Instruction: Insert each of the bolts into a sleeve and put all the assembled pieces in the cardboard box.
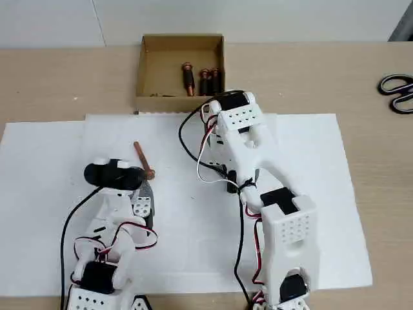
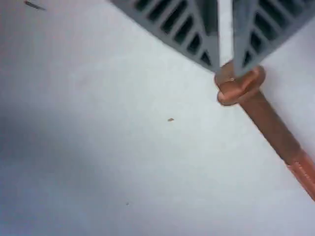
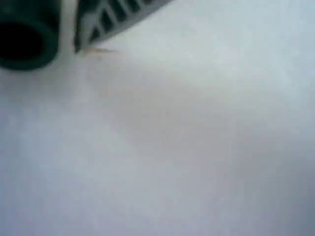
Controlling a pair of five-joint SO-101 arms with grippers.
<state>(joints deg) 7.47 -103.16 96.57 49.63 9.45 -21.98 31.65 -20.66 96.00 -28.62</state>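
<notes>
A copper bolt [image 1: 142,159] lies on the white paper [image 1: 51,194], its head toward the left arm. My left gripper [image 1: 148,181] is down at that head. In the left wrist view its grey fingers [image 2: 187,29] stand almost together, pinching the bolt head [image 2: 239,86], and the shank [image 2: 275,132] runs away along the paper. My right gripper [image 1: 231,183] hangs low over the middle of the paper, shut on a dark green sleeve [image 3: 24,39] whose open end faces the camera beside a grey finger [image 3: 108,19]. The cardboard box [image 1: 139,71] holds three assembled pieces [image 1: 203,79].
Black scissors [image 1: 397,93] lie at the table's right edge. The right arm's body [image 1: 248,152] and its cables [image 1: 193,155] stretch over the paper between the box and the front edge. Bare wooden table [image 1: 64,77] surrounds the sheet.
</notes>
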